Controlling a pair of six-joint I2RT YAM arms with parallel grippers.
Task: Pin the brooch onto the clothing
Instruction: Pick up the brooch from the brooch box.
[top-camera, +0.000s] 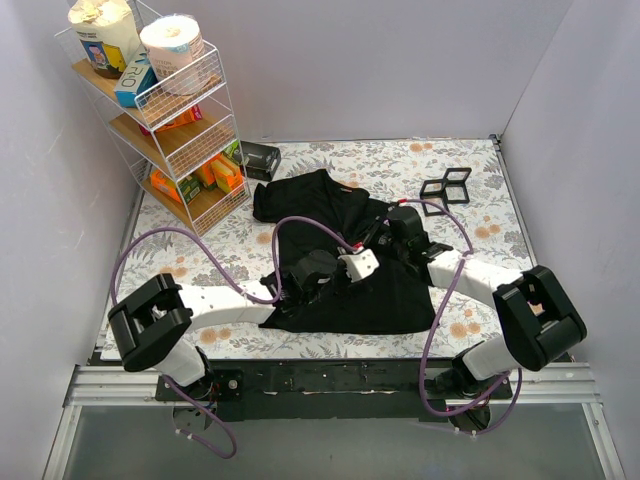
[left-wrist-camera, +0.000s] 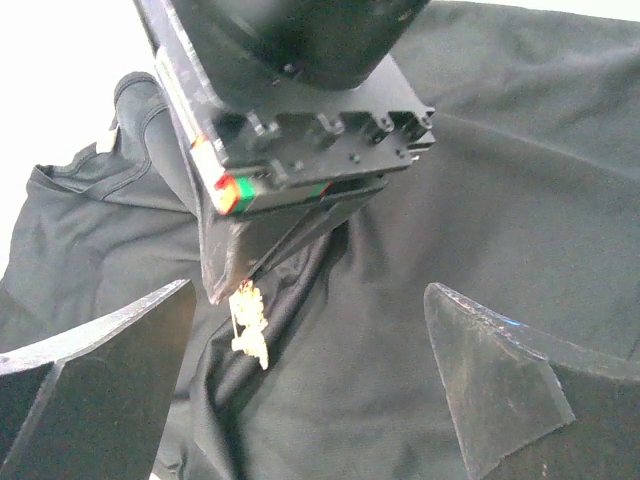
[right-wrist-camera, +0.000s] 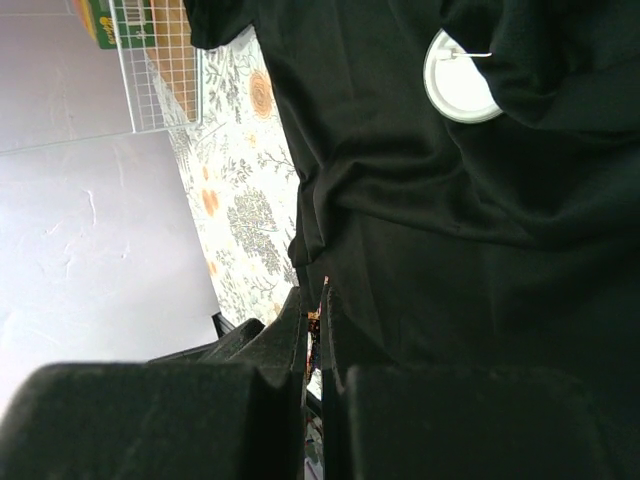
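Our right end effector (right-wrist-camera: 314, 305) is pressed together, pinching the brooch, a small pale-gold piece (left-wrist-camera: 248, 322) that hangs from its fingertips just over black cloth. We cannot tell whether the piece touches the cloth. Facing it, our left end effector (left-wrist-camera: 308, 300) is spread wide, one finger on each side of that piece. Both hang over the T-shirt (top-camera: 320, 195), which lies rumpled in the middle of the tabletop (top-camera: 400, 160), collar toward the far edge and hem toward the near edge. A pale silver disc with a thin wire across it lies on the shirt well beyond the right fingertips, one edge tucked under a fold. A wire rack (top-camera: 180, 130) stands in the far left corner, and two black frame boxes (top-camera: 447, 187) sit near the far right corner.
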